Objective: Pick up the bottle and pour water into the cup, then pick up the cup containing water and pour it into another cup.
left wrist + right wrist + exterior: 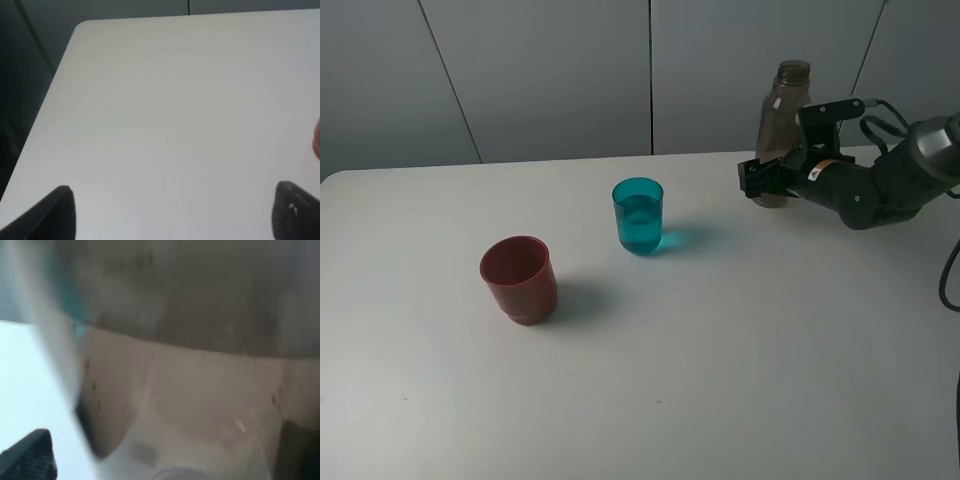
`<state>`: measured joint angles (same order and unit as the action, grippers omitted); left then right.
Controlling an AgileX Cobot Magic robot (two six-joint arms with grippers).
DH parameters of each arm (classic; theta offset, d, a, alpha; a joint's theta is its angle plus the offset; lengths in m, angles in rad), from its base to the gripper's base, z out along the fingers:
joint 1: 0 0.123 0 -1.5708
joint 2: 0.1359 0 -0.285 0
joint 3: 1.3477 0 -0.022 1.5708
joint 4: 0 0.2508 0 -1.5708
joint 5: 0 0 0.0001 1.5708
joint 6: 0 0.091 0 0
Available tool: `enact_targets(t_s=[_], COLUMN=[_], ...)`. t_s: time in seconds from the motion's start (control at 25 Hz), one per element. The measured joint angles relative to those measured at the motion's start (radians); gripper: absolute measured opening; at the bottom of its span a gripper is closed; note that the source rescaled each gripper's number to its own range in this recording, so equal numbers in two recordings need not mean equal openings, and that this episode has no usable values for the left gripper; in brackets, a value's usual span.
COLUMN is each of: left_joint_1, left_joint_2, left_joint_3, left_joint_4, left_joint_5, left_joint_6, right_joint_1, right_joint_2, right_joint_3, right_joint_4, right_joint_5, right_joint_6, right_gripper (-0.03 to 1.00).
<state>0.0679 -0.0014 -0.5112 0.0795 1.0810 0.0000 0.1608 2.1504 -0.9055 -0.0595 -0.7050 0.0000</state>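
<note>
The smoky grey-brown bottle (781,130) stands upright at the back right of the table. My right gripper (761,179) is at its lower part. In the right wrist view the bottle (200,370) fills the frame, blurred, between the two spread fingers, and the left finger (30,457) stands clear of its side. The teal cup (639,216) stands mid-table with water in it. The dark red cup (519,279) stands to its front left. My left gripper (170,215) is open and empty over bare table, with a sliver of the red cup (316,142) at the frame edge.
The white table (720,380) has a rounded far left corner (82,27). Grey wall panels stand behind it. The right arm (890,185) reaches in from the right edge.
</note>
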Motion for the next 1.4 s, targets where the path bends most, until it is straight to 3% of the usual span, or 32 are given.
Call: enact_targets(t_s=[0.48, 0.64, 0.72, 0.8, 0.92, 1.4], left_joint_1=[0.000, 0.000, 0.000, 0.000, 0.000, 0.000], left_joint_2=[0.000, 0.000, 0.000, 0.000, 0.000, 0.000], left_joint_3=[0.000, 0.000, 0.000, 0.000, 0.000, 0.000], left_joint_4=[0.000, 0.000, 0.000, 0.000, 0.000, 0.000], left_joint_5=[0.000, 0.000, 0.000, 0.000, 0.000, 0.000], left_joint_6=[0.000, 0.000, 0.000, 0.000, 0.000, 0.000], right_joint_1=[0.000, 0.000, 0.000, 0.004, 0.030, 0.173], right_joint_2=[-0.243, -0.292, -0.294, -0.294, -0.294, -0.263], right_joint_3=[0.337, 0.430, 0.457, 0.466, 0.467, 0.367], right_joint_4=[-0.018, -0.164, -0.315, -0.453, -0.528, -0.531], right_joint_5=[0.000, -0.011, -0.030, -0.038, -0.064, -0.124], right_joint_6=[0.008, 0.078, 0.124, 0.173, 0.199, 0.177], right_gripper=[0.99, 0.99, 0.99, 0.99, 0.99, 0.99])
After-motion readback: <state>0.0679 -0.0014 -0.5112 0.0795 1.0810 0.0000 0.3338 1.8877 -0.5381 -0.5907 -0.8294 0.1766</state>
